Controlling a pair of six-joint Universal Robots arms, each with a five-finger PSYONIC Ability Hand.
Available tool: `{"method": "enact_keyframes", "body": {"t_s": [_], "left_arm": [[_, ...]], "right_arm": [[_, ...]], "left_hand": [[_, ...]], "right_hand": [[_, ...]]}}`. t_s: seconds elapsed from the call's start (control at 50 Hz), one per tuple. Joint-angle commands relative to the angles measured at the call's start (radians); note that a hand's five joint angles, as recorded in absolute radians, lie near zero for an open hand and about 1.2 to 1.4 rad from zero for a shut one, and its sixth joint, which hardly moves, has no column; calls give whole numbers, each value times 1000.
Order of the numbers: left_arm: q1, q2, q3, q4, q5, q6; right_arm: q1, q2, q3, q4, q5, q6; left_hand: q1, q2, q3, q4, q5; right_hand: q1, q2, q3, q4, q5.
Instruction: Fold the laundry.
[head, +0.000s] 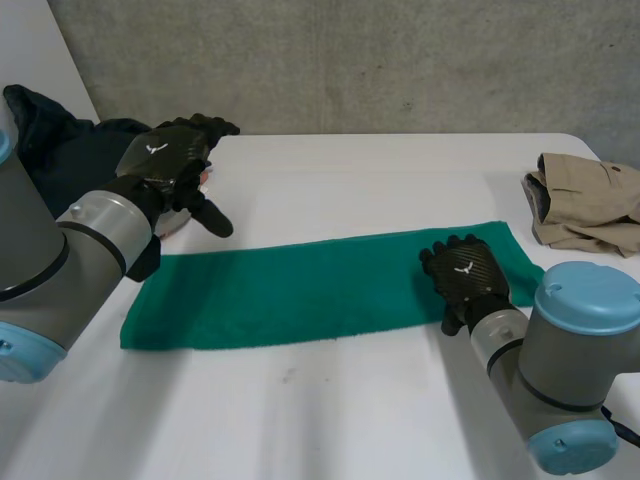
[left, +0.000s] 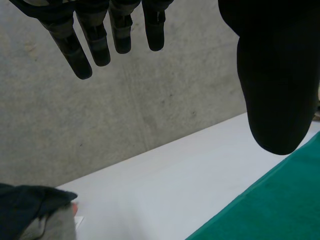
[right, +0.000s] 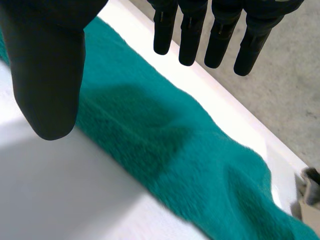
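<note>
The left hand (head: 170, 160) hovers, fingers straight and spread, just past the far left corner of the green towel (head: 300, 290). The right hand (head: 465, 272), fingers straight and thumb apart, hangs over its right end. The fluffy towel lies flat on the white counter (head: 350, 400), a long strip running left to right.

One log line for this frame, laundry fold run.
task: fold laundry | green towel: spread flat, unfolded | left hand: open, near towel's left end | right hand: open, over right end
</note>
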Motion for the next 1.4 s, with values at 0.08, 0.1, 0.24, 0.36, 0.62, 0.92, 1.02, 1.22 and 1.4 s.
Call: {"method": "enact_keyframes", "body": {"t_s": [0.08,0.1,0.24,0.36,0.62,0.92,1.02,1.22,1.4], "left_arm": [[31,-21,8,-21,-1,120],[29,-21,7,-21,-1,136],[23,-20,5,-21,-5,143],[25,-7,2,-19,-5,141],[25,-4,-1,-16,-2,140],[25,-6,-3,-16,-1,141],[23,-6,-9,-13,-1,144],[28,-3,-21,14,-5,141],[29,5,-23,19,-2,141]], "right_arm": [[19,-4,-14,-12,3,30],[13,-4,-20,-13,6,27],[-122,3,-108,36,6,19],[-252,22,-189,188,-67,-24],[-467,111,-332,430,-471,-65],[-503,170,-340,438,-435,-138],[-495,192,-346,398,-417,-124],[-544,85,-287,260,-322,-52],[-696,94,-336,277,-241,-327]], "left_hand": [[-49,-37,-48,-37,-45],[-49,-37,-48,-37,-45],[-49,-37,-48,-37,-45],[-49,-37,-48,-37,-45],[-49,-37,-48,-37,-45],[-49,-37,-48,-37,-45],[-49,-37,-48,-37,-45],[-49,-37,-48,-37,-45],[-49,-37,-48,-37,-45]], "right_hand": [[-14,-16,-6,-3,23],[-14,-16,-6,-3,23],[0,-1,9,12,38],[-3,-4,6,9,35],[138,137,147,150,176],[147,146,155,159,185],[658,657,666,670,696],[1025,1024,1034,1037,1063],[1025,1024,1034,1037,1063]]}}
